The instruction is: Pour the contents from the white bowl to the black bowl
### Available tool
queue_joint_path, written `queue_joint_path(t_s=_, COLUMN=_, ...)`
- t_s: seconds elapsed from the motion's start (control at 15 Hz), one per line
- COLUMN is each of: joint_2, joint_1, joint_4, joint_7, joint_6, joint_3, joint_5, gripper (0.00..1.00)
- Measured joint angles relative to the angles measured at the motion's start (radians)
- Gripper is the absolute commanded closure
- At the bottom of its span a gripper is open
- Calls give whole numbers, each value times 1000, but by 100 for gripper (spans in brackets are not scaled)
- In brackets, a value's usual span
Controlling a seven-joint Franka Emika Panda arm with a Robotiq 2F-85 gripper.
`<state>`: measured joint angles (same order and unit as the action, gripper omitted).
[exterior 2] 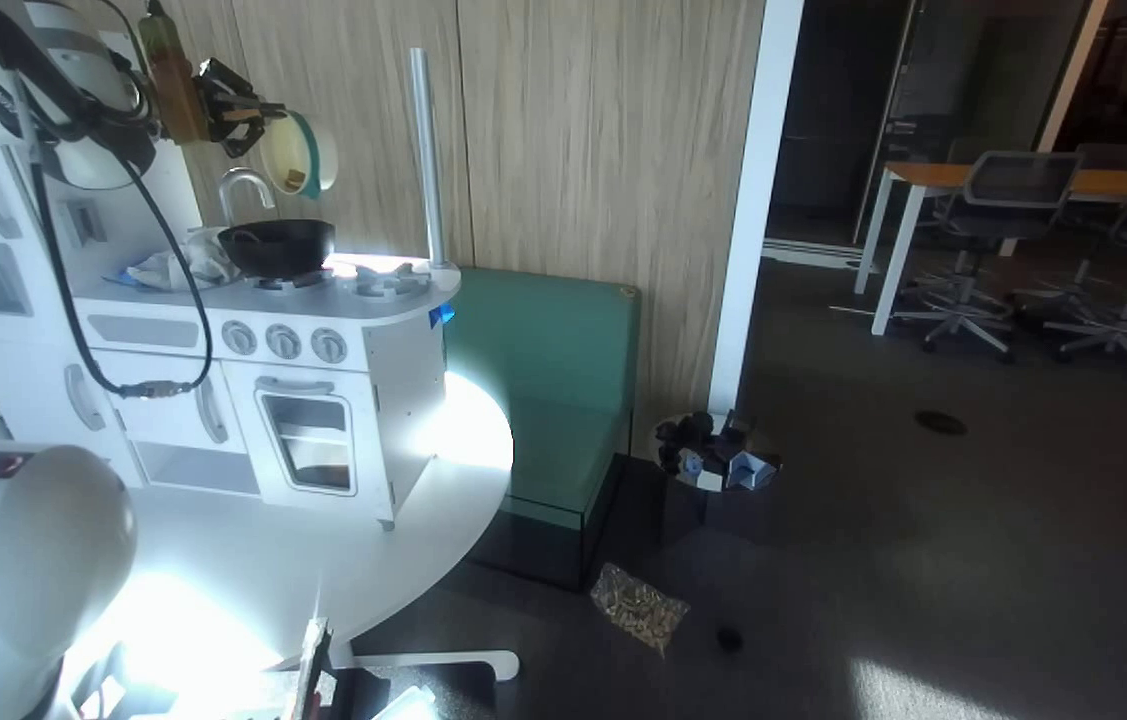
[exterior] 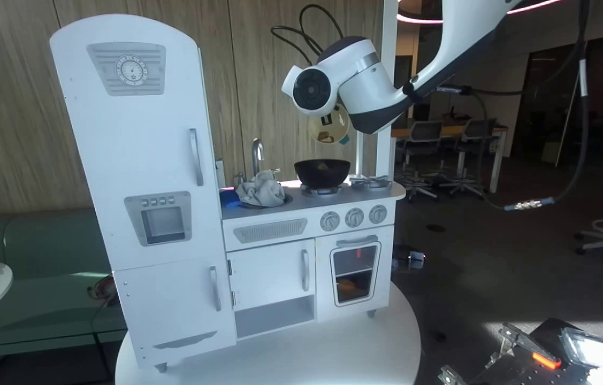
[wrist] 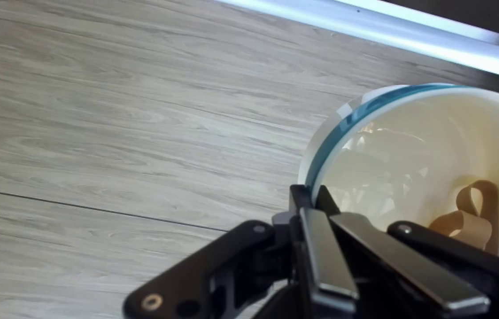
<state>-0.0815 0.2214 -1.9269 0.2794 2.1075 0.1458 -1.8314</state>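
Observation:
The white bowl (wrist: pixel 391 150) has a teal band near its rim and brown curled strips (wrist: pixel 475 217) inside. My gripper (wrist: pixel 313 195) is shut on its rim, one finger inside and one outside. In both exterior views the white bowl (exterior: pixel 337 120) (exterior 2: pixel 285 155) is held in the air, tipped on its side. The black bowl (exterior: pixel 322 174) stands upright on a toy stove burner, below the white bowl; it also shows in an exterior view (exterior 2: pixel 278 248). A small yellowish patch shows in the black bowl; I cannot tell what it is. The gripper (exterior 2: pixel 273 110) shows partly there.
A grey cloth (exterior: pixel 261 190) lies in the sink beside the faucet (exterior: pixel 257 152), left of the black bowl. A metal post (exterior 2: pixel 428 155) rises at the stove's right end. The tall toy fridge (exterior: pixel 135 144) stands left. A wooden wall (wrist: pixel 143 124) is behind.

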Motion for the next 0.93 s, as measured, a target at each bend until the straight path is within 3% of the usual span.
queue_joint_path(t_s=0.27, joint_2=-6, joint_1=-10, joint_4=-15, joint_7=32, joint_6=-1, joint_3=0, joint_5=-51, gripper=97)
queue_joint_path(t_s=0.47, joint_2=-15, joint_1=-15, joint_4=-24, joint_7=33, joint_6=-3, joint_3=0, joint_5=-22, gripper=97)
queue_joint_path(t_s=0.93, joint_2=47, joint_1=-16, joint_4=73, joint_7=24, joint_6=-27, joint_3=13, joint_5=343, gripper=97)
